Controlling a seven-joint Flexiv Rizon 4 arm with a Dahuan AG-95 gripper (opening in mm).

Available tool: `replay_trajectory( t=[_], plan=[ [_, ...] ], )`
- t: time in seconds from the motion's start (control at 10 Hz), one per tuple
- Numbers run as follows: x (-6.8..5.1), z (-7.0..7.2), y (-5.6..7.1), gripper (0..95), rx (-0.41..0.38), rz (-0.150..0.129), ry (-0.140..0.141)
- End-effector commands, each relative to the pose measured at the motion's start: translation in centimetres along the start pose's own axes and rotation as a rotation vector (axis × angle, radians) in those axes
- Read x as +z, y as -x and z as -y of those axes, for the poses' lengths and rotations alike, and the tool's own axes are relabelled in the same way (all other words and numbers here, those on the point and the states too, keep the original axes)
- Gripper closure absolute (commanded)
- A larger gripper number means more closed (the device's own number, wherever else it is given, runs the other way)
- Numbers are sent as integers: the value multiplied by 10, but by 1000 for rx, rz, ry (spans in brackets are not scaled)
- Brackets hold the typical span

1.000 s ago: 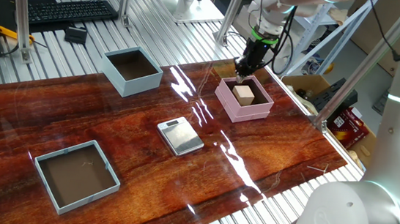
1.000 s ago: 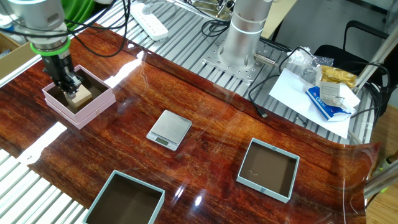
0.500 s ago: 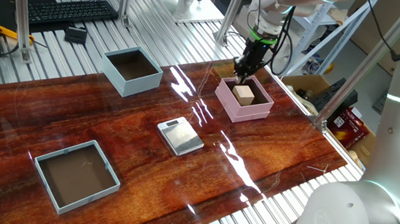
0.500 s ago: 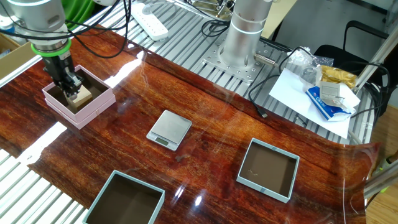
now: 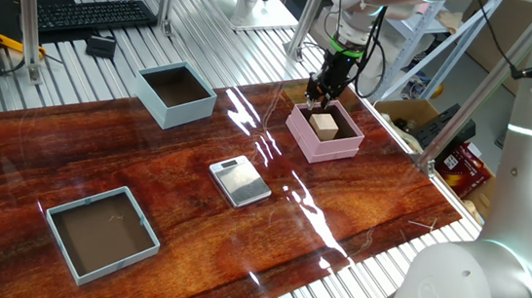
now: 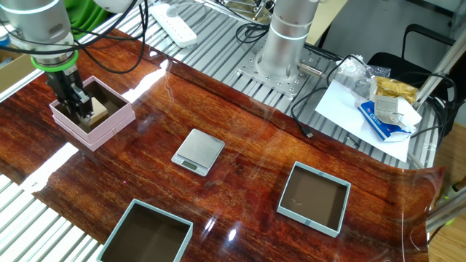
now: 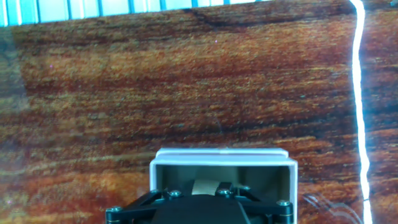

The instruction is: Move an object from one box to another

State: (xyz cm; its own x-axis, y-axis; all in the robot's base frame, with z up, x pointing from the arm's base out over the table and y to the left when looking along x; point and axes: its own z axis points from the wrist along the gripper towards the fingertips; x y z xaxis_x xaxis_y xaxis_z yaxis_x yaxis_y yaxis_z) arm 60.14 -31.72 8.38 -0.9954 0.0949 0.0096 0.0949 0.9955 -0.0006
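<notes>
— What is found around the pink box (image 5: 323,135)?
— Bare table (image 5: 147,167) is left on its near side; the cube (image 5: 324,125) inside is flanked by low walls, with the gripper (image 5: 315,93) just above the far rim.

— And toward the blue box (image 5: 175,94)?
— Open surface is seen between them (the scale (image 5: 239,181) sits lower, off that line), and the tall walls must be cleared.

Bright overhead light; white glare streaks on glossy table (image 5: 272,184); hand view soft.
</notes>
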Motion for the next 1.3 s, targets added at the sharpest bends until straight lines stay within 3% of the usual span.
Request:
replay_trajectory(
  t=[0.1, 0.4, 0.5, 0.9, 1.3],
  plan=[
    [2, 0, 2, 570, 2, -2, 2],
    [2, 1, 2, 570, 8, -17, 3],
    [2, 2, 1, 380, 8, -17, 5],
    [0, 11, -6, 380, -12, -16, 12],
    [-1, 11, -7, 380, -12, -18, 10]
  ],
)
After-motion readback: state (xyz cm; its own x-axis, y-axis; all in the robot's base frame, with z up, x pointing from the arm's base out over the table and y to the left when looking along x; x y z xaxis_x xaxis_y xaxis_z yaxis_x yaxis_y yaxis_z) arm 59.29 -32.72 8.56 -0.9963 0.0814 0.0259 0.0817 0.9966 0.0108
